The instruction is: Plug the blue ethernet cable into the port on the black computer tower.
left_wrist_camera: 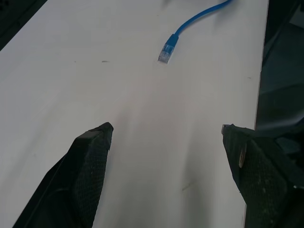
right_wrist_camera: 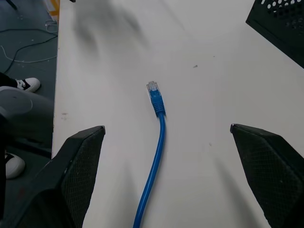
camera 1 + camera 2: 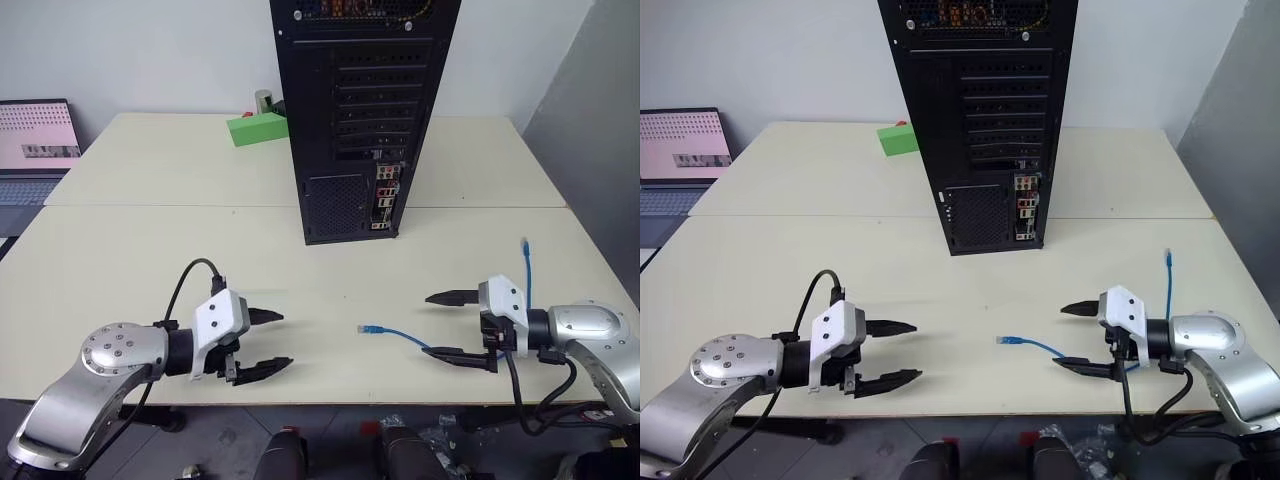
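The pick-up had not begun. The left gripper [image 3: 268, 344] hovered over the table [image 3: 130, 250], fingers spread wide and empty. Open tabletop lay between it and the blue ethernet cable [image 3: 400, 336], whose near plug rested close to the front edge. The right gripper [image 3: 447, 325] hung over the cable, jaws wide, holding nothing. The black computer tower [image 3: 350, 120] stood well behind, its ports facing forward. The next move called for closing on the cable just behind the plug.
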Controlling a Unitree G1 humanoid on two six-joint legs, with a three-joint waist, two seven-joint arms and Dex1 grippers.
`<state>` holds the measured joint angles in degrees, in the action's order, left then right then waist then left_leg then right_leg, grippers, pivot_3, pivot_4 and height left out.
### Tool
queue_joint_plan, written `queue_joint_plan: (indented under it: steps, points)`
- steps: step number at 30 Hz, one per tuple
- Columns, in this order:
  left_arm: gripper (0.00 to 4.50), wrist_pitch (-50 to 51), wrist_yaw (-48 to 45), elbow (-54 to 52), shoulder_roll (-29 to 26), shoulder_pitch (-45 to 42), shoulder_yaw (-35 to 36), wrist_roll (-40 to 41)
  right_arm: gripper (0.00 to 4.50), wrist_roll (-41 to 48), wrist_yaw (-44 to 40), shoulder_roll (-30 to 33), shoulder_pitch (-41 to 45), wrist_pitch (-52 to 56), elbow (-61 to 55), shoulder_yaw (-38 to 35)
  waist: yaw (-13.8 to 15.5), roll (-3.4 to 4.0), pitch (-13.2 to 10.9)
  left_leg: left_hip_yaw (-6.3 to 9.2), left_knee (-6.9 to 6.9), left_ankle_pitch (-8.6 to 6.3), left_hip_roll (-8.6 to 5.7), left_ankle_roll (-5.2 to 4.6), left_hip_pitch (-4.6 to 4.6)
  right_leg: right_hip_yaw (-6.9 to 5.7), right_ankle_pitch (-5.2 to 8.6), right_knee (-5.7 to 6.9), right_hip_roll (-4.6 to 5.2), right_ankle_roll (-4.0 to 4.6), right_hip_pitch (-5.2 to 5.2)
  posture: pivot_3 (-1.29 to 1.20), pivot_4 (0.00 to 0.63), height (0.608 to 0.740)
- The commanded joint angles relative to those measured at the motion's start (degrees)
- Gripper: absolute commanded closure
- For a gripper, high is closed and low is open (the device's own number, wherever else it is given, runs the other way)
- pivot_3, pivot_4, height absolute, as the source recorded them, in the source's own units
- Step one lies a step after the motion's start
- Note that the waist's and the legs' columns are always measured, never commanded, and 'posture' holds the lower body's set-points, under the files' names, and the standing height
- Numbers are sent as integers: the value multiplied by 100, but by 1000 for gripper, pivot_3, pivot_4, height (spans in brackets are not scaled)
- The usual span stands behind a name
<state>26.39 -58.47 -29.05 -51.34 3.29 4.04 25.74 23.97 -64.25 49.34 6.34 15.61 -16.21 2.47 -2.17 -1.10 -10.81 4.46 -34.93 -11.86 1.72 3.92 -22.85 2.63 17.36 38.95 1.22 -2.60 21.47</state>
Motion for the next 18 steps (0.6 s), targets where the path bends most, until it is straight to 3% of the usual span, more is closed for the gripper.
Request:
queue_joint_plan:
  steps: [1, 9, 14, 18]
  points:
    - [575, 8, -70, -207, -64, -57, 39, 96, 7, -101, -113, 62, 20, -106, -26, -26, 1, 0, 0, 0, 0, 0, 0, 0, 0, 0, 0, 0, 0, 0, 0, 0, 150, 740]
    - [575, -49, -84, -267, -67, 25, -34, -59, 7, -44, -20, -33, 28, 89, -211, -62, 2, 0, 0, 0, 0, 0, 0, 0, 0, 0, 0, 0, 0, 1, 0, 0, 150, 740]
    - [575, -46, -26, -322, -8, 36, -100, -103, 7, 119, 333, -364, 207, 657, -409, 73, 1, 0, 0, 0, 0, 0, 0, 0, 0, 1, -1, 1, -1, 1, 0, 0, 150, 740]
    - [575, -52, 23, -350, 23, 21, -195, -157, 7, -280, 633, -780, 450, 682, -178, 516, 7, 0, 0, 0, 0, 0, 1, 0, 0, 0, -1, 1, -1, 1, 1, 0, 150, 740]
